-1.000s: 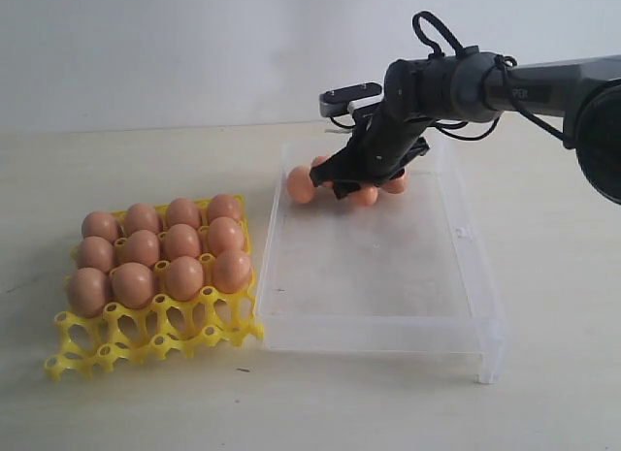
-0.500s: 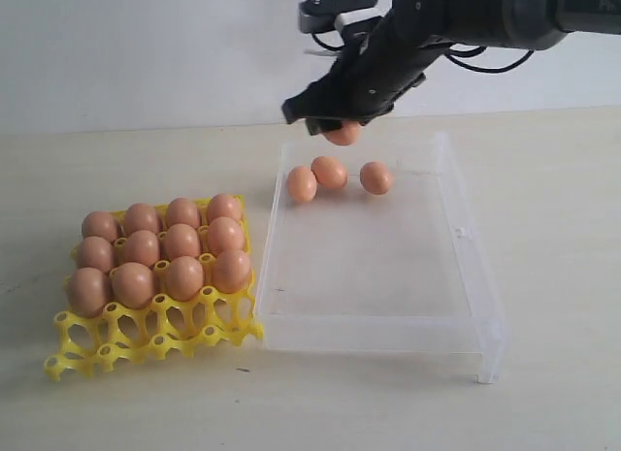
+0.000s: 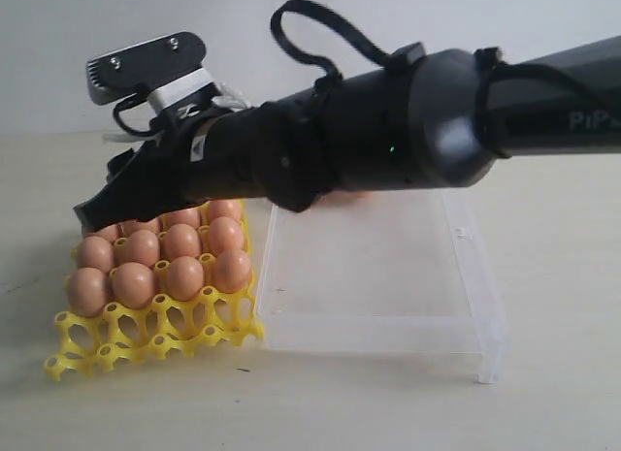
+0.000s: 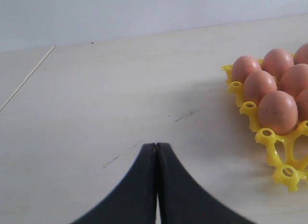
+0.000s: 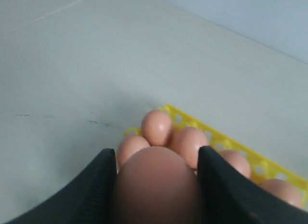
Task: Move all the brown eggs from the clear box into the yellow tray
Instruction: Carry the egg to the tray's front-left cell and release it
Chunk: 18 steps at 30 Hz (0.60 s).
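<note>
We are logging the right gripper (image 3: pixel 102 214) clamping one brown egg (image 5: pixel 156 185), its jaws set wide around the shell. It is hanging above the yellow tray (image 3: pixel 155 342), toward the tray's 10 o'clock corner in the exterior view. The seated eggs (image 3: pixel 160 262) are filling three rows, and only the 6 o'clock row is standing bare. The clear box (image 3: pixel 388 320) is lying at the tray's 3 o'clock, with its far end hidden by the arm. The left gripper (image 4: pixel 156 146) is pressed closed and empty. Risk we are flagging: lowering here would be knocking shell on shell, since the free cells are lying at 6 o'clock. Easing the jaws early could be letting the smooth egg slip.
</note>
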Motion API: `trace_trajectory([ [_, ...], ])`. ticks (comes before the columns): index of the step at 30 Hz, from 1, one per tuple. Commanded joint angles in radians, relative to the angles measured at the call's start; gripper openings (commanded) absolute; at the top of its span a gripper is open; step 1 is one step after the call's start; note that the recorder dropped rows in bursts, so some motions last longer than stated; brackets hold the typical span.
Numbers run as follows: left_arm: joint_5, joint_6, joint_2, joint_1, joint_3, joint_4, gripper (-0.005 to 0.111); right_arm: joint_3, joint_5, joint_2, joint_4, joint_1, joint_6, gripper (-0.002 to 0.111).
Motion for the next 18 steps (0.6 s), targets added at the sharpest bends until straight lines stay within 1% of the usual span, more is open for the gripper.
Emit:
trace_trajectory([
  [1,-0.008,-0.005,-0.006,-0.006,-0.004,0.001,0.0,0.013,-0.115,0.042,-0.071,0.046,0.119,0.0],
  [4,-0.008,-0.005,-0.006,-0.006,-0.004,0.001,0.0,0.013,-0.155,0.081,-0.188,0.065,0.294,0.0],
  [10,-0.008,-0.005,-0.006,-0.006,-0.004,0.001,0.0,0.013,-0.299,0.165,-0.562,0.071,0.752,0.0],
  [12,-0.008,-0.005,-0.006,-0.006,-0.004,0.001,0.0,0.013,-0.359,0.187,-0.652,0.071,0.881,0.0],
  [15,-0.008,-0.005,-0.006,-0.006,-0.004,0.001,0.0,0.013,-0.46,0.219,-0.737,0.071,0.998,0.0],
  [18,-0.008,-0.005,-0.006,-0.006,-0.004,0.001,0.0,0.013,-0.511,0.259,-0.772,0.071,1.047,0.0],
])
